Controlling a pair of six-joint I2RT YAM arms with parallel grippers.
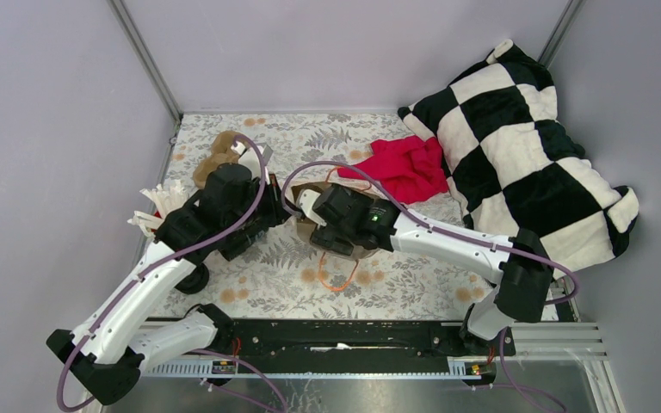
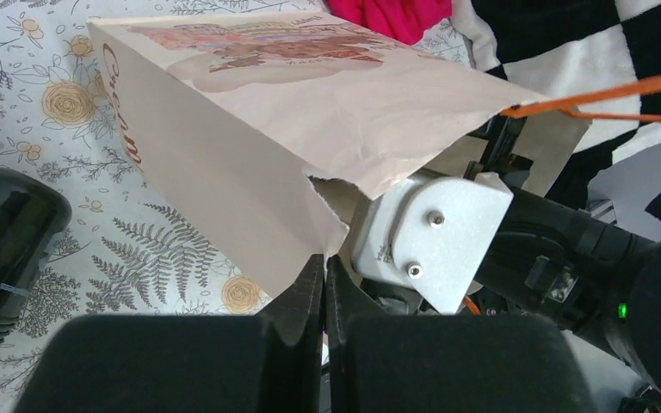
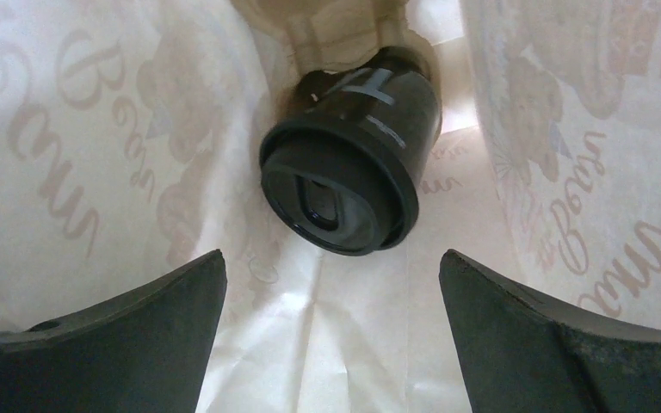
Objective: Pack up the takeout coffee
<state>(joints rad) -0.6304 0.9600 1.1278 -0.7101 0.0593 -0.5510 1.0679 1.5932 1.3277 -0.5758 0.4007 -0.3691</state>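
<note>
The takeout coffee [image 3: 344,163], a small black cup with a black lid, stands upright deep inside the paper bag [image 3: 69,129], lid toward the camera. My right gripper [image 3: 331,258] is inside the bag's mouth and open, fingers wide apart, a short way from the lid and touching nothing. In the left wrist view the tan printed paper bag [image 2: 267,129] stands upright, and my left gripper [image 2: 324,258] is shut on its torn upper rim. From above, the left gripper [image 1: 271,213] and right gripper [image 1: 311,211] meet at the bag [image 1: 303,231], which the arms mostly hide.
A second black cylinder [image 2: 4,232] lies on the floral cloth left of the bag. The bag's orange handle [image 1: 336,280] loops toward the near edge. A red cloth [image 1: 404,168] and a checkered pillow [image 1: 525,146] sit back right; white straws [image 1: 159,206] stand left.
</note>
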